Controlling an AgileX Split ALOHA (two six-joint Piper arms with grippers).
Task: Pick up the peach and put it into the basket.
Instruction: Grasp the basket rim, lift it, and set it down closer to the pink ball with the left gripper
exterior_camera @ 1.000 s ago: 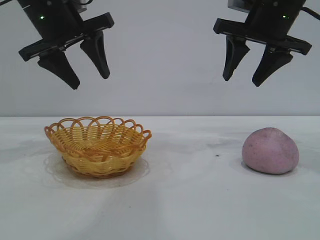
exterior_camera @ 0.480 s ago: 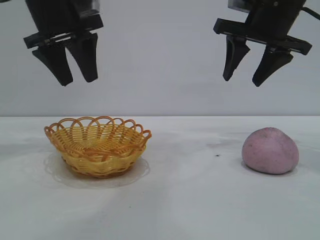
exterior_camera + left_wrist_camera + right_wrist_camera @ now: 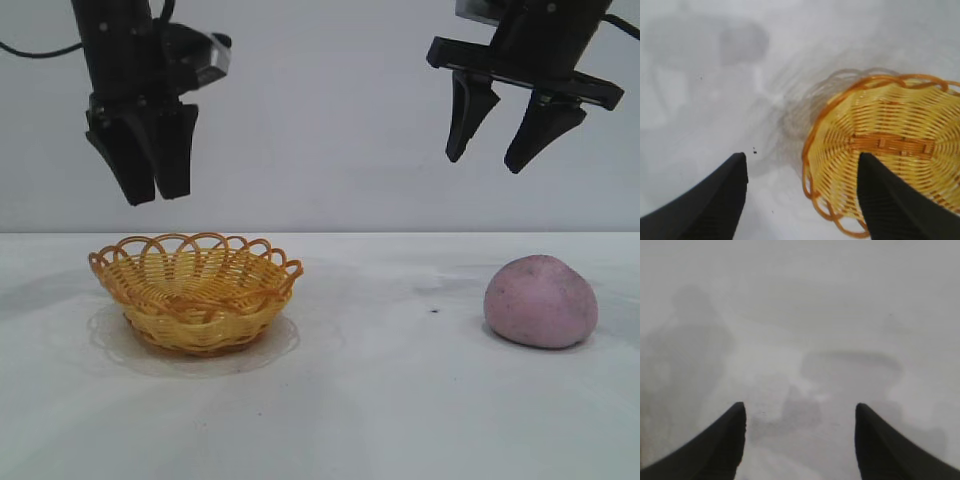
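Peach [image 3: 541, 301] sits on table [image 3: 400, 400], well apart from basket [image 3: 195, 290]. Left gripper [image 3: 148, 195] hangs above basket, right gripper [image 3: 492, 160] above peach; both open, empty.

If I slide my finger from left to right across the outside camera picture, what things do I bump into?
Black left gripper, hanging open → yellow wicker basket with orange looped rim → black right gripper, open → rounded pink-mauve peach on the white table.

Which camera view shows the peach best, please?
The exterior view: the whole peach lies in plain sight on the table, at the right. Neither wrist view shows it; the left wrist view shows only the basket.
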